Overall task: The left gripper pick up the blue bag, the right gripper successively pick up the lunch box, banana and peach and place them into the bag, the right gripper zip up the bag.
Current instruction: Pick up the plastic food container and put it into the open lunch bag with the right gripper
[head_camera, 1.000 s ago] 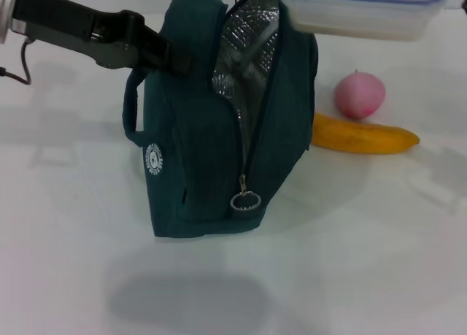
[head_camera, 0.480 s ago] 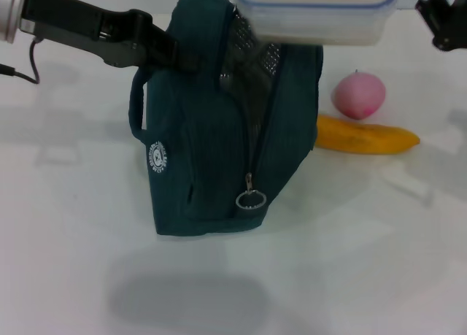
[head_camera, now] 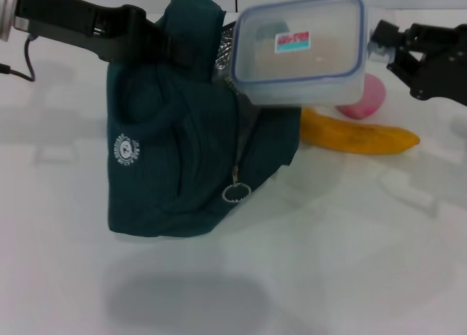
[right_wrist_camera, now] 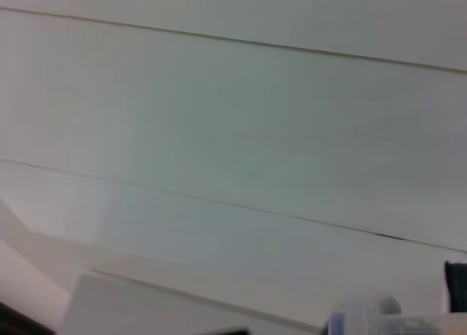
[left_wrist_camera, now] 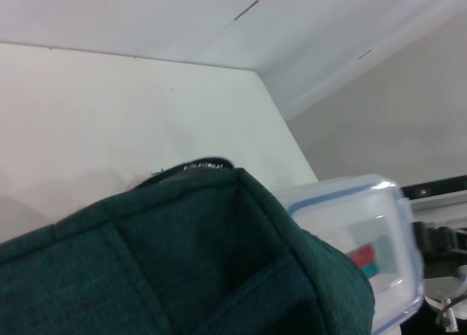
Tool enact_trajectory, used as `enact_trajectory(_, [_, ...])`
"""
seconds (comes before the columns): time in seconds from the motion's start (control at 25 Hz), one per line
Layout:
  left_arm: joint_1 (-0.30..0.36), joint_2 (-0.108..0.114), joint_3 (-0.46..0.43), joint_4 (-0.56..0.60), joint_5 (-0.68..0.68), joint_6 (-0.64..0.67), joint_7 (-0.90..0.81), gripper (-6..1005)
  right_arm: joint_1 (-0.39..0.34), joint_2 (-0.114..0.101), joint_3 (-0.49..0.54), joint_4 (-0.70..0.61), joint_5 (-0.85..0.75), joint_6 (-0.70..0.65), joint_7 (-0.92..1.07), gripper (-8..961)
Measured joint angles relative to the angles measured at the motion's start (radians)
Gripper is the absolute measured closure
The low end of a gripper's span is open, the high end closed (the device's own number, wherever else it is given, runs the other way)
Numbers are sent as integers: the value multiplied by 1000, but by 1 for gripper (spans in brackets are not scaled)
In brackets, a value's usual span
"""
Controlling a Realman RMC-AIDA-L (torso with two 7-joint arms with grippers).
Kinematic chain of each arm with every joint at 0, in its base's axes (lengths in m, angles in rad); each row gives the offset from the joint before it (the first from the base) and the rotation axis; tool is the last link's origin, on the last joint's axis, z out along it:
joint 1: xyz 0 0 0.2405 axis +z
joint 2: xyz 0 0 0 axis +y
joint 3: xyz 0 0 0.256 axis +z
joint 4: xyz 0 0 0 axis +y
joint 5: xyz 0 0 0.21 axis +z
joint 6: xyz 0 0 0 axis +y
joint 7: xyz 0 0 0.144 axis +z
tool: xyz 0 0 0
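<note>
Compared with the earlier frames, the lunch box [head_camera: 299, 49] has tipped from level to lid-facing-the-camera and dropped against the mouth of the blue bag [head_camera: 182, 160], while the bag has slumped leftward, its logo and zipper ring [head_camera: 233, 193] shifting left. The right claw [head_camera: 398, 50], formerly out of sight or at the frame edge, now shows at the far right, its fingers closed on the box's right end. The left claw [head_camera: 157, 47] is clamped on the bag's top at far left, holding the opening up; the left wrist view shows teal fabric [left_wrist_camera: 182, 262] with the box [left_wrist_camera: 365, 240] just beside its edge.

Handling, as judged: the box is rigid, smooth plastic and probably slippery, so a firm pinch across its short end suits it; it looks nearly as wide as the opening, so it likely needs to enter end first. The bag is soft and collapses easily, best held by its upper rim or handle. On the counter [head_camera: 328, 262], the banana [head_camera: 361, 138] and peach [head_camera: 368, 101] lie right of the bag, the peach partly hidden behind the box.
</note>
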Motion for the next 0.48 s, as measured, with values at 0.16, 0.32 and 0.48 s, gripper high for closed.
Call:
enact_trajectory(0.16, [1,-3,0,0,-2,0,1,965,13,4,-41,-23,0,39,-1,728])
enact_trajectory(0.32, [-3,-6,0,0,-2,0,1,965,55,20,-91,-50,0,70,-2,721])
enact_trajectory(0.48, [-6,-9,1,-1,-10,0,1,965,99,38,-146,-63,0,106,-2,715])
